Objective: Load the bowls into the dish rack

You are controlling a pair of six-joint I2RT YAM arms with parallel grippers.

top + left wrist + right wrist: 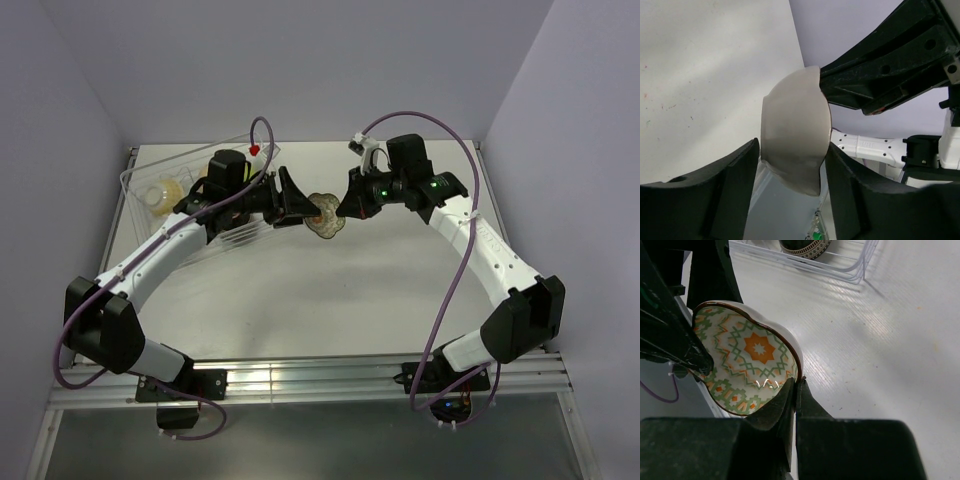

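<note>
Matte white tabletop [380, 290], lilac walls [300, 60]. At centre, a glossy scalloped bowl [747, 357] with an orange-and-green star pattern stands on edge above the table. The right gripper [796, 385] pinches its rim. The left gripper [792, 150] is spread wide astride its plain underside. A clear dish rack [140, 180] sits upper left.

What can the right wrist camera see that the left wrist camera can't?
Only right wrist: the scalloped bowl's painted inside, an orange star with green zigzags, the right gripper pinching its rim, and the clear dish rack behind with a dark bowl in it. Only left wrist: the bowl's plain pale outside, between the left gripper's fingers, and the right arm beyond. Both: the same bowl, above the white table.
</note>
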